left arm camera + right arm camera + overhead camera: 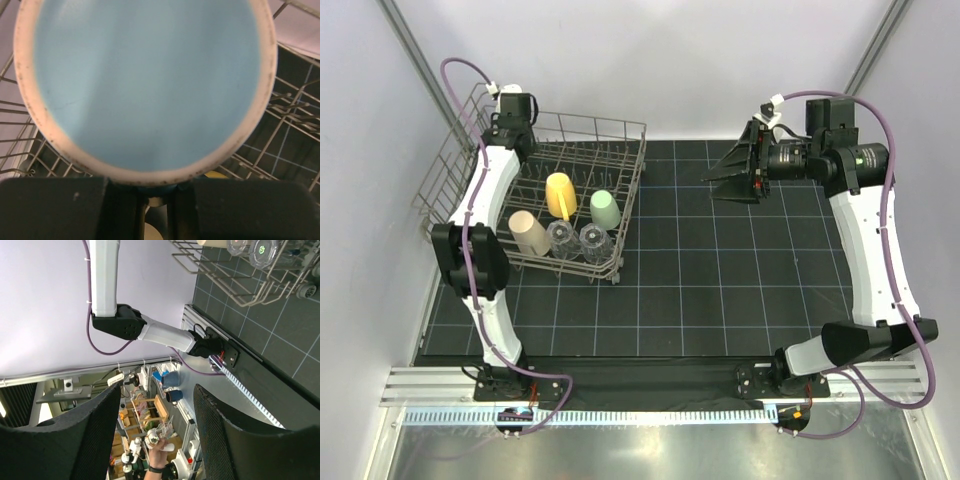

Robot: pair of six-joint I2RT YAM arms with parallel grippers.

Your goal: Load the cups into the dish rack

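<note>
The grey wire dish rack (448,172) stands at the left of the mat. In it lie a tan cup (529,232), a yellow mug, a mint-green cup (605,208) and two clear tumblers (561,238) (592,240). My left gripper (156,192) is over the rack's far left part, shut on the light-blue mug (145,85), whose round base fills the left wrist view. The mug is hidden under the wrist in the top view. My right gripper (725,172) is open and empty, turned sideways above the mat (720,280), apart from the rack.
The rack's wires (295,100) show around the mug. In the right wrist view the rack's corner (215,271) and a tumbler (263,249) sit at the top right, with the left arm (155,332) and the metal rail (250,375) at the table's near edge.
</note>
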